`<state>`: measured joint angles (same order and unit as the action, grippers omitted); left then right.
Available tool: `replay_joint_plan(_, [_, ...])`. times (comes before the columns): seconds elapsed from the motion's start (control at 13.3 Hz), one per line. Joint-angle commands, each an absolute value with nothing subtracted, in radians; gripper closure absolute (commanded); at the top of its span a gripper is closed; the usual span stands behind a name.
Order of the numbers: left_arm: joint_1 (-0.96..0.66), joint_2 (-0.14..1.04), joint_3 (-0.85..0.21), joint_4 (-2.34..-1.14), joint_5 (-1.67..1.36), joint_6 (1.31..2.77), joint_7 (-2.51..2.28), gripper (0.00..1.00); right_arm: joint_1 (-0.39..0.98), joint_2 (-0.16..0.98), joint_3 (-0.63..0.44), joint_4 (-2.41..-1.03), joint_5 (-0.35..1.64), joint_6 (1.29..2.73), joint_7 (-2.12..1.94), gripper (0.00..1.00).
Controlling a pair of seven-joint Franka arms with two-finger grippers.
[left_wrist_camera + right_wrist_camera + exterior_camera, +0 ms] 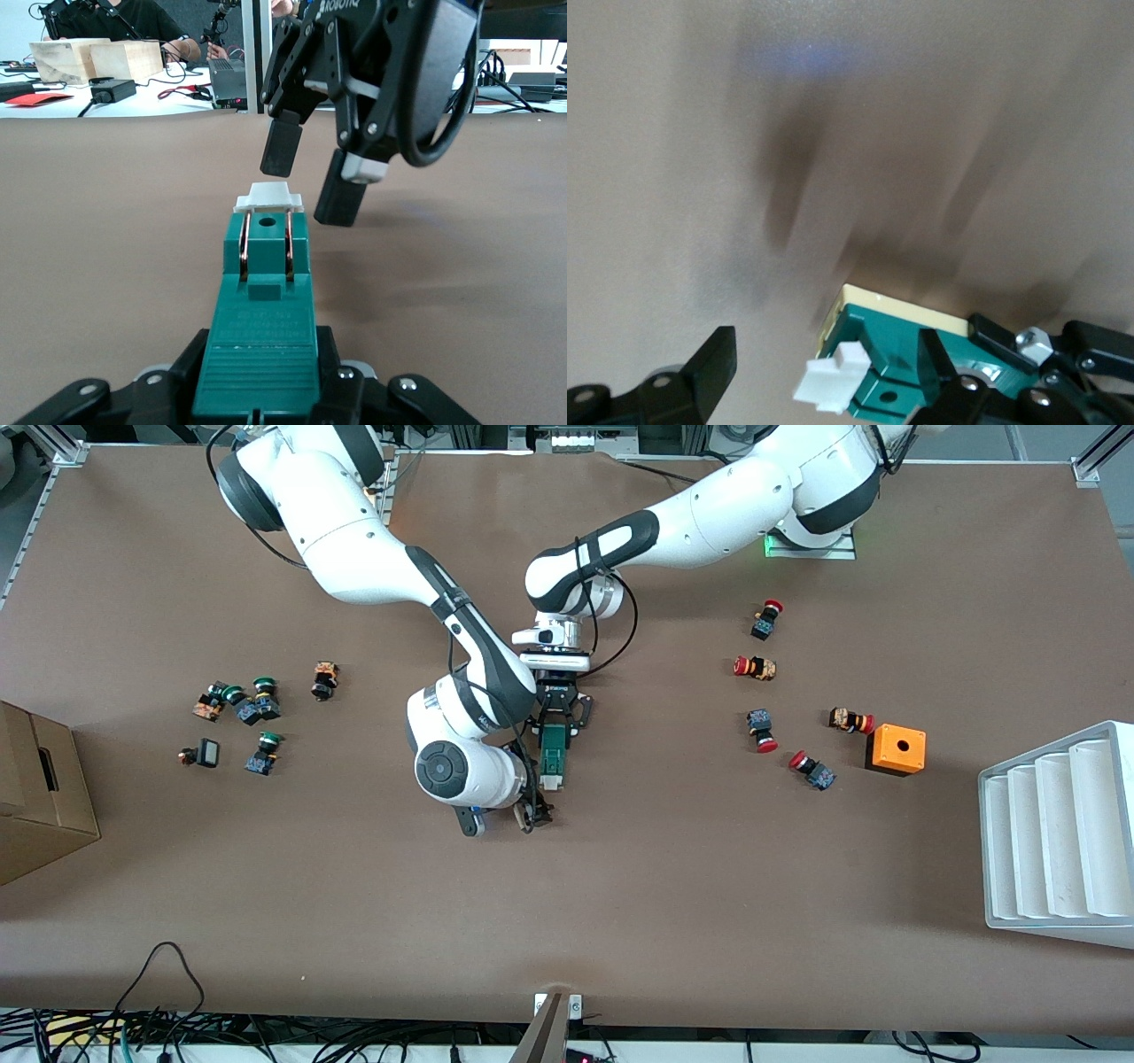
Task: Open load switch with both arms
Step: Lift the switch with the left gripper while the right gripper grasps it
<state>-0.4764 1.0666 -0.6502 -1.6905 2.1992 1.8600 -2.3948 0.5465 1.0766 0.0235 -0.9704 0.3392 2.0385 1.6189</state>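
Brown worktop [620,886], matte, carrying two white arms based along its twelve-o'clock edge in the front view. Item one: load switch [554,757], slim dark-green block with a white tab [552,783] at its six-o'clock end, at the centre of the worktop, raised off the surface and roughly level in the left wrist view; two copper-coloured loops and a round hole show on its upper face. Item two: left pincer [556,722], reaching down from the arm based at one o'clock, pressed together on the green body of the load switch at the end away from the tab. Item three: right pincer [533,812], on the arm entering from eleven o'clock, spread wide, over the worktop just past the tab end of the switch; in the left wrist view its two black fingers [282,149] hang just past the tab, apart from it, nothing between them. Item four: cluster of green-capped push buttons [244,704] at nine o'clock. Item five: red-capped push buttons [762,731] scattered at three o'clock. Item six: orange cube [896,750] with a hole in its top, beside the red group. Item seven: white ribbed tray [1059,833] at the four-o'clock edge. Item eight: cardboard box [35,793] at the eight-o'clock edge.
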Motion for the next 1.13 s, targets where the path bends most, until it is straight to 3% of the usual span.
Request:
replay_joint_plan(0.0, [-0.477,1.106,-0.646,-1.657,2.247,1.901,-2.416,0.74,0.554,1.092,0.012,-0.934,0.364,2.034,1.66,0.1])
replay_joint_plan(0.3, [-0.477,1.106,-0.647,-1.655,2.247,1.901,-2.416,0.74,0.554,1.115,0.011,-0.908,0.38,2.082,1.713,0.11])
replay_joint_plan(0.68, [-0.476,1.104,-0.647,-1.655,2.247,1.901,-2.418,0.74,0.554,1.121,0.011,-0.9,0.411,2.039,1.788,0.12])
replay_joint_plan(0.83, [-0.476,1.104,-0.647,-1.654,2.247,1.901,-2.416,0.74,0.557,1.12,0.011,-0.9,0.413,2.014,1.805,0.14])
replay_joint_plan(1.06, [-0.476,1.104,-0.647,-1.654,2.247,1.901,-2.416,0.74,0.569,1.118,0.011,-0.9,0.411,2.0,1.822,0.26])
